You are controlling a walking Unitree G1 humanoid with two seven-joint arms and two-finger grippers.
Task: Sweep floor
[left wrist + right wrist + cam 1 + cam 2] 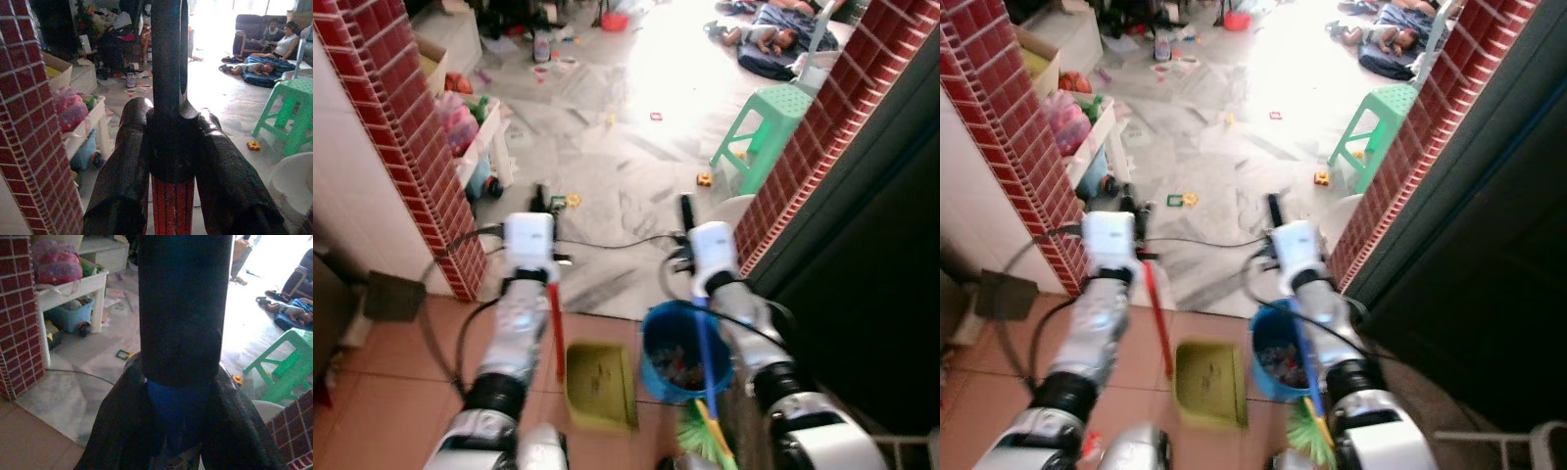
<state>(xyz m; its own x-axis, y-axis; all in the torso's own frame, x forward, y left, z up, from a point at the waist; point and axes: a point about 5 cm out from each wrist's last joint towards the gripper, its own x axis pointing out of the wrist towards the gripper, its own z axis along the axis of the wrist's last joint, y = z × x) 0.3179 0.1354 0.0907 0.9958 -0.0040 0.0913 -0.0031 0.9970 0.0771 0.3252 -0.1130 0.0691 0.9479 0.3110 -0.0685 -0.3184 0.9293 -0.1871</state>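
We stood at the doorway between two red brick pillars, and we judged that the sweeping itself had not started yet: this was the step of carrying the tools to the dirty part of the floor. Our left hand was closed around the red handle of the dustpan; in the left wrist view its two fingers pressed the ribbed red stick from both sides, and the green pan hung below the hand, near the terracotta tiles. Our right hand was closed around the blue handle of the broom, whose green bristles showed below that hand, beside our body. A blue bucket with some rubbish in it sat under the right hand, just beside the dustpan. Beyond both hands lay the grey marble floor with small toys scattered on it, a green stool ahead of the right hand, and a black cable across the threshold just past the fingertips. The next move, in our opinion, called for stepping forward over this cable, lowering the broom until the bristles touched the floor, and keeping clear of the people resting at the far end of the room.
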